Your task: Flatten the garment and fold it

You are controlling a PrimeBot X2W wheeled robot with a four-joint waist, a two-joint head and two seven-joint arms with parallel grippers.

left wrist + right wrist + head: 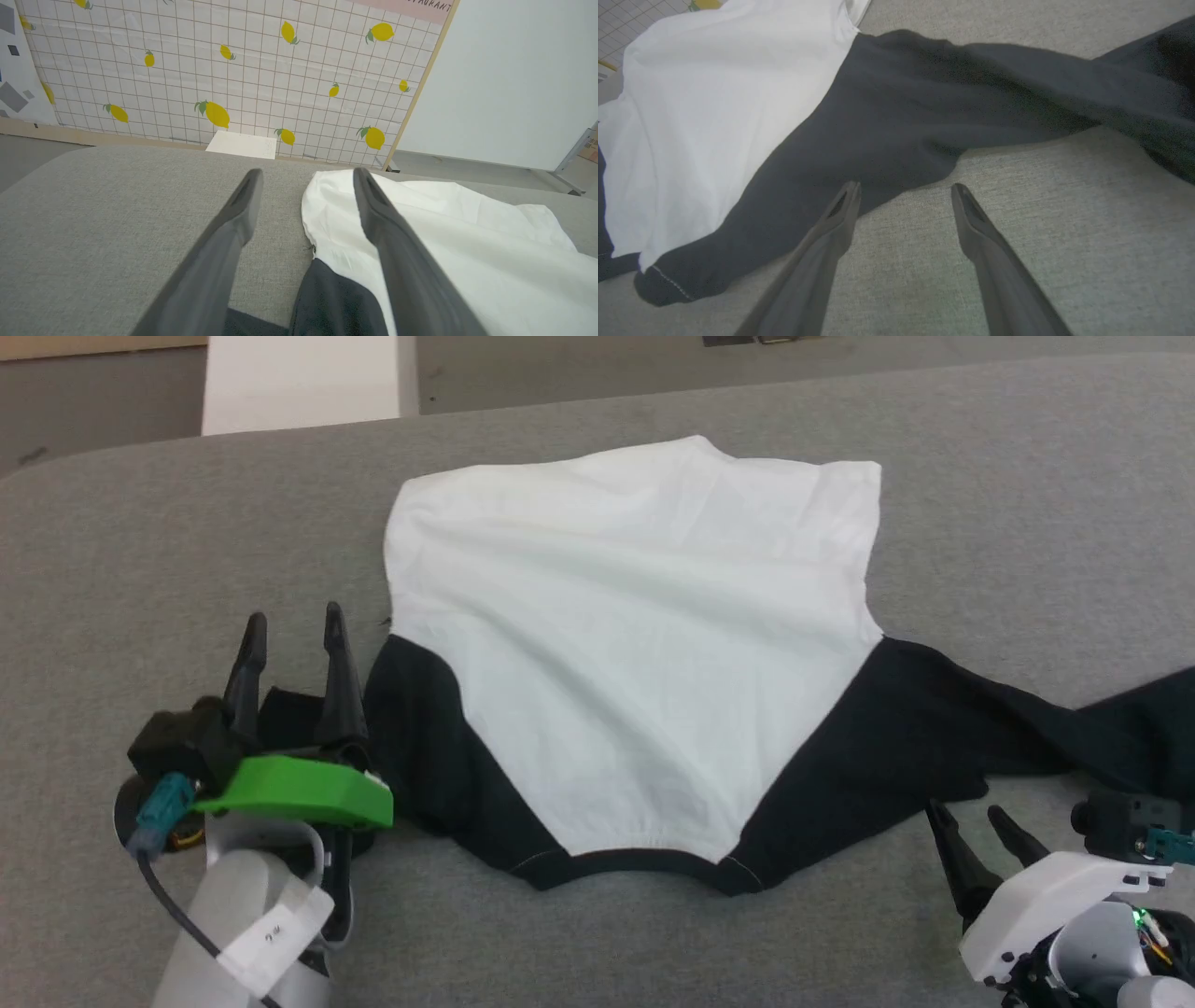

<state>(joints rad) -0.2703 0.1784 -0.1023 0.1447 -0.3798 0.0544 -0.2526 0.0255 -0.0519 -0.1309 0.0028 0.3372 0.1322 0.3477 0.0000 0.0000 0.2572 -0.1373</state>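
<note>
Garment: laid flat mid-way across the grey surface, collar toward the near edge.
Handling: judged light, limp, easily wrinkled; best pinched at the sleeve ends.
Left gripper: spread wide, nothing held, over one black sleeve.
Right gripper: spread wide, empty, just beside the other.

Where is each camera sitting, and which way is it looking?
Head view: on the robot's head, looking forward and down at the garment on the grey surface; left tool and right tool show, open.
Left wrist view: on the left wrist, looking along its fingers over the garment's white edge to a lemon-patterned wall.
Right wrist view: on the right wrist, looking along its fingers at a black sleeve.
Shared: all three show the garment.
</note>
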